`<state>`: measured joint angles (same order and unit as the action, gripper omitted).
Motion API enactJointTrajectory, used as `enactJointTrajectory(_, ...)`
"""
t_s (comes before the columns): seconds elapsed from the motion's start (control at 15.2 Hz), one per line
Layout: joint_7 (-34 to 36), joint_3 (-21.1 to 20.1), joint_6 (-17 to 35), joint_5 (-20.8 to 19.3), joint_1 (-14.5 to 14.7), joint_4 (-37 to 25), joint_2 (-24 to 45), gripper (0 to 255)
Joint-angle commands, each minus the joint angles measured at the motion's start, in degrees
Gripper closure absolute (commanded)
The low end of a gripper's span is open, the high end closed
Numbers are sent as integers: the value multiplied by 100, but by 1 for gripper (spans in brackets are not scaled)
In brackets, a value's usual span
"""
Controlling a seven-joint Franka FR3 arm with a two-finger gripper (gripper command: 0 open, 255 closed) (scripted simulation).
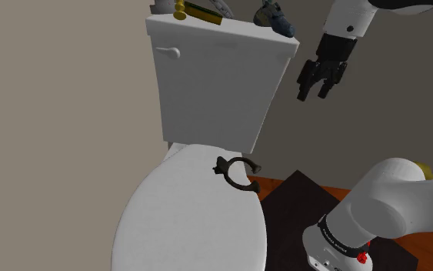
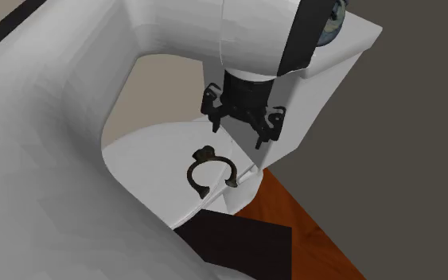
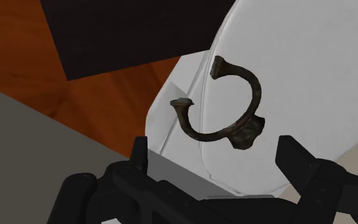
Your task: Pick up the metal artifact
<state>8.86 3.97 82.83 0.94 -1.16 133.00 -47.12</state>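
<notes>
Metal artifact (image 1: 224, 166) (image 2: 190, 171) (image 3: 246, 132): dark, tarnished open ring, C-shaped with two flared ends and a knobby lump on the back of the curve. It lies flat on the closed white toilet lid (image 1: 191, 223) (image 2: 154, 147) (image 3: 311, 63), close to the lid's edge on the shoulder view's right and not far from the tank (image 1: 214, 92). Nothing touches it but the lid. My claw (image 1: 314, 94) (image 2: 238, 131) (image 3: 215, 159) is open and empty, fingers spread apart, hanging in the air above the artifact and well apart from it. In the shoulder view it sits up and right of the ring, just beside the tank's right side. In the wrist view the ring shows beyond and between my two fingertips, with no contact. On the tank top there's a gold object (image 1: 181, 9) and a bluish-grey item (image 1: 276, 19); can't tell what either one is. Below the lid's edge there's reddish-brown wood floor (image 1: 407, 246) (image 3: 107, 83) with a dark, near-black mat (image 1: 299, 196) (image 2: 238, 239) (image 3: 126, 32) on it. Grey-tan wall (image 1: 53, 115) behind the toilet. My white arm (image 1: 391, 208) comes up at the shoulder view's lower right.
</notes>
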Motion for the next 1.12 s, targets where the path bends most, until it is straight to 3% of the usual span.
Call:
enactJointTrajectory(0.0,0,0,0,0,0,0,0,0)
enactJointTrajectory(0.53,89,-155,1568,423,203,1245,296,0)
enactJointTrajectory(1.06,45,-341,3328,963,541,2032,1219,0)
